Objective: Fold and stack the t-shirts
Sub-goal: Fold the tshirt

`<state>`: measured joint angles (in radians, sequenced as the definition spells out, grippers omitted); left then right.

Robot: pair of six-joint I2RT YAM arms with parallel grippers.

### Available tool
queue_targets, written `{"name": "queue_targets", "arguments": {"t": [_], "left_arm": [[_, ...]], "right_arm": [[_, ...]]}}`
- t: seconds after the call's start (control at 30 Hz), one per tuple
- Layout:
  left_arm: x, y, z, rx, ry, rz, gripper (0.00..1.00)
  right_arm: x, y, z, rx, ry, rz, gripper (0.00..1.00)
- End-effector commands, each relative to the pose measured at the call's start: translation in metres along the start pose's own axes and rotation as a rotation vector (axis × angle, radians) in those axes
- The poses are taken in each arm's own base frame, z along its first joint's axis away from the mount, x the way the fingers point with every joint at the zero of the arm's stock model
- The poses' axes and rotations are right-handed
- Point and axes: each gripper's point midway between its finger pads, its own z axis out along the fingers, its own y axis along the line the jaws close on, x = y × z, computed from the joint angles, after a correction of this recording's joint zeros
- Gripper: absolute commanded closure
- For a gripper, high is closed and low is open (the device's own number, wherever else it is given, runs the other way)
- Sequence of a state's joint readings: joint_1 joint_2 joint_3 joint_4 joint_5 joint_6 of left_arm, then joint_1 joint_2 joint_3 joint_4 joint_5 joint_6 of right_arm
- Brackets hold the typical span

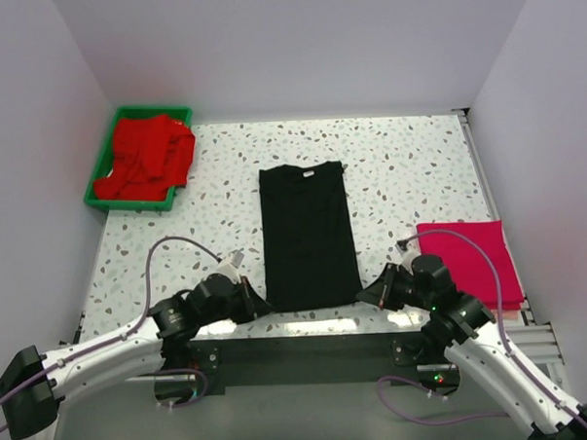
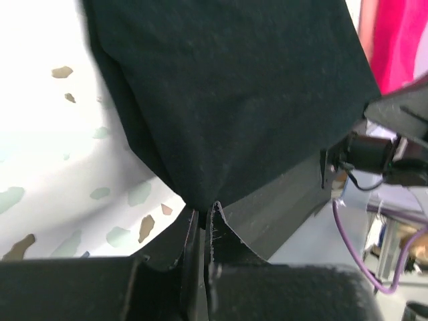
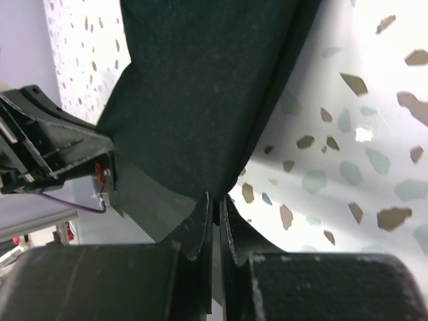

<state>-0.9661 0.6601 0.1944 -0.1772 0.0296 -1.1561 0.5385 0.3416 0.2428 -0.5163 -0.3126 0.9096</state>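
Observation:
The black t-shirt (image 1: 307, 234) lies as a long folded strip in the middle of the table, its neck label at the far end. My left gripper (image 1: 261, 304) is shut on its near left corner, and the black cloth (image 2: 227, 100) runs up from the fingertips. My right gripper (image 1: 368, 295) is shut on its near right corner, with the cloth (image 3: 200, 87) lifting from the jaws. A folded magenta-pink t-shirt (image 1: 469, 261) lies at the right, also in the left wrist view (image 2: 394, 40). Red t-shirts (image 1: 147, 156) are heaped in the green tray.
The green plastic tray (image 1: 95, 182) stands at the far left corner. White walls close in the left, back and right sides. The table's dark front edge (image 1: 299, 342) runs just on the near side of both grippers. Purple cables (image 1: 168, 247) loop over each arm.

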Motion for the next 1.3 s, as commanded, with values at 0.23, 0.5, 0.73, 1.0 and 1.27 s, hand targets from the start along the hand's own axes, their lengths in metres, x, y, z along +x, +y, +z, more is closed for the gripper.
{"name": "queue_targets", "arguments": {"t": [0.23, 0.5, 0.73, 1.0, 1.27], "left_arm": [[-0.099, -0.053, -0.009, -0.124, -0.257, 0.071, 1.0], [-0.185, -0.076, 0.005, -0.111, -0.331, 0.105, 1.0], [-0.27, -0.097, 0.038, -0.082, -0.352, 0.098, 1.0], [-0.359, -0.073, 0.088, -0.067, -0.35, 0.028, 1.0], [-0.434, -0.019, 0.169, 0.006, -0.34, -0.013, 0.88]], "right_arm": [[-0.053, 0.029, -0.005, 0.13, -0.052, -0.122, 1.0], [-0.139, 0.073, 0.022, 0.215, -0.164, -0.199, 1.0], [-0.222, 0.077, 0.06, 0.201, -0.183, -0.143, 1.0], [-0.316, 0.07, 0.123, 0.178, -0.161, -0.094, 1.0], [-0.385, 0.034, 0.208, 0.129, -0.129, -0.051, 0.91]]}}
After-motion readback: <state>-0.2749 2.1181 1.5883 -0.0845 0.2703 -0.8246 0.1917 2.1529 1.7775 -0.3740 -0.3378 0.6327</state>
